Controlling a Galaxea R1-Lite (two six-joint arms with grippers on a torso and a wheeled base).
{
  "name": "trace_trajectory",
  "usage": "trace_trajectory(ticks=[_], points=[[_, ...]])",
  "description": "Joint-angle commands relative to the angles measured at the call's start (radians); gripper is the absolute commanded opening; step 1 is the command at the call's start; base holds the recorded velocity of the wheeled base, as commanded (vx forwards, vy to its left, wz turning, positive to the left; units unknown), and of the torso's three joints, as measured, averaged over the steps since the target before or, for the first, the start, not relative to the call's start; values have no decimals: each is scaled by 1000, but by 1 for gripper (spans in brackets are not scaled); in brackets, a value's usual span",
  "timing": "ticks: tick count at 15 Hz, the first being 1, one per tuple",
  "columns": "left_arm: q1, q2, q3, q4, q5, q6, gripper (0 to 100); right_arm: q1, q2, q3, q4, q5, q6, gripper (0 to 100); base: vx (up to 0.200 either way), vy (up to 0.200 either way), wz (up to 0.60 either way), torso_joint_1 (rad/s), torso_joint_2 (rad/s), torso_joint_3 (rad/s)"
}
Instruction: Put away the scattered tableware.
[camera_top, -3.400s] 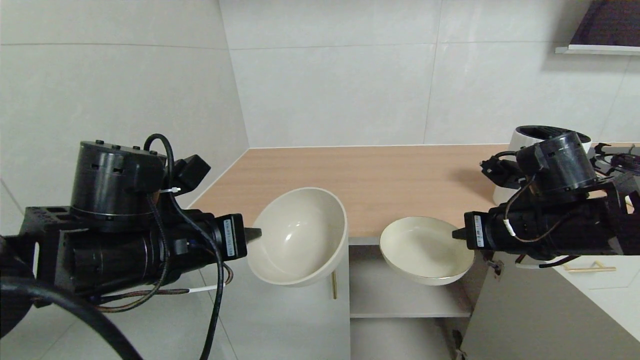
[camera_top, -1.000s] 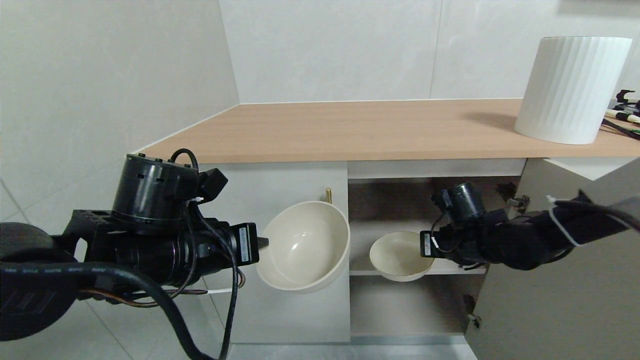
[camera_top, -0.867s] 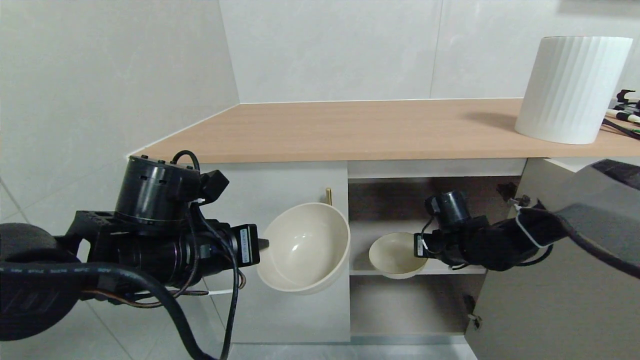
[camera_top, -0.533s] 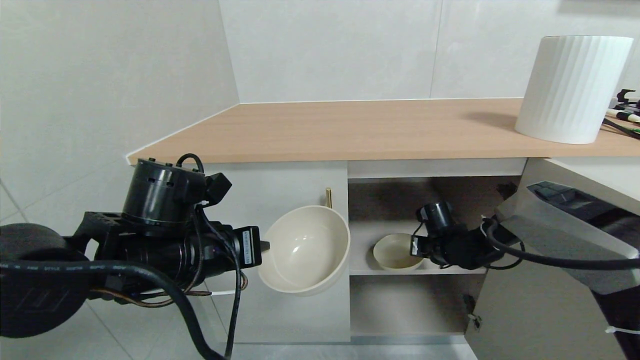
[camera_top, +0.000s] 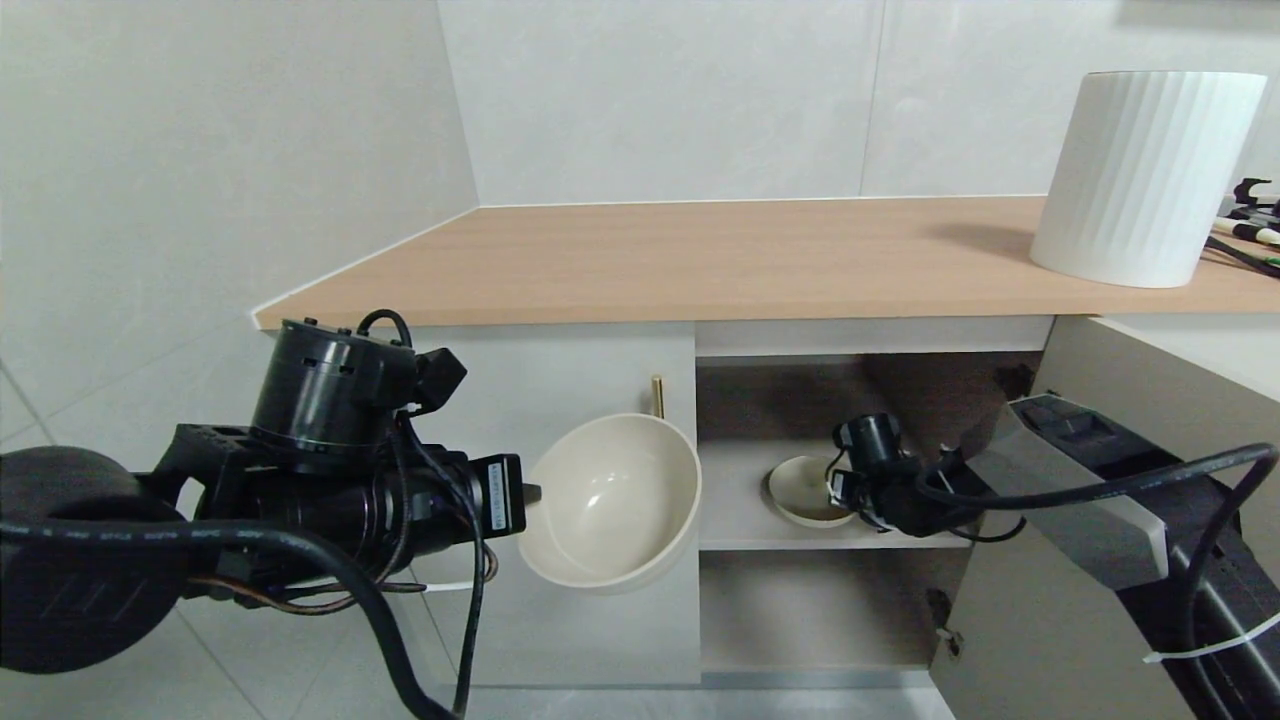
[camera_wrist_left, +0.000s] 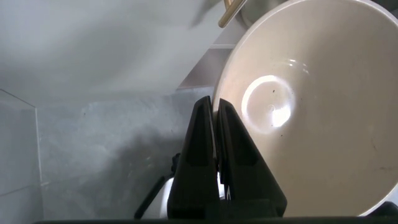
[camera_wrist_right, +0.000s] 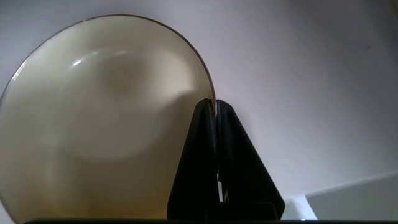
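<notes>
- Left arm: you have it stretched level in front of the closed cabinet door (camera_top: 590, 370), forearm roughly horizontal and wrist pointing toward the robot's right.
- left gripper (camera_top: 533, 491): fingers pinched tight on the rim of the large bowl (camera_top: 615, 500). The left wrist view shows one finger inside the wall and one outside.
- Large bowl: held in the air and tipped on its side, with the opening toward the head camera. It sits just in front of the closed door, below the brass handle (camera_top: 657, 395) and beside the open compartment.
- Right arm: you have it extended forward and low, reaching under the wooden counter (camera_top: 700, 260) into the open cabinet, past the swung-out door (camera_top: 1040, 620).
- right gripper (camera_top: 835, 489): closed on the near rim of the small bowl (camera_top: 800, 488), with the rim sandwiched between the two fingers.
- Small bowl: inside the compartment, low over the upper shelf (camera_top: 735, 520) and tilted — whether its base touches the shelf, you cannot tell.
- Counter, robot's right end: a white ribbed container (camera_top: 1145, 180) stands upright.
</notes>
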Motion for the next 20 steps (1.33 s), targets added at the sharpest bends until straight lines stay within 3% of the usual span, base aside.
trace_trajectory(ticks=[1,5,6,9,11,13,15,18,20], points=[[0,3,0,0,0,-1,0,-2,28,-35,0,-13,0,0,0,0,0,0,0,0],[0,3,-1,0,0,-1,0,-2,14,-37,-3,-14,28,0,0,0,0,0,0,0],[0,3,-1,0,0,-1,0,-2,13,-37,-3,-14,28,100,0,0,0,0,0,0],[-3,17,-4,-25,0,2,0,1,-70,11,0,-14,68,100,0,0,0,0,0,0],[-12,81,-53,-45,18,6,0,13,-227,154,0,-1,73,100,0,0,0,0,0,0],[-18,145,-110,-40,64,6,0,61,-391,293,2,65,70,100,0,0,0,0,0,0],[-40,227,-132,-43,153,6,0,139,-601,431,12,157,54,100,0,0,0,0,0,0],[-92,308,-147,-46,226,7,0,259,-807,503,124,173,43,100,0,0,0,0,0,0],[-121,331,-149,-45,241,4,0,317,-877,522,184,202,42,100,0,0,0,0,0,0]])
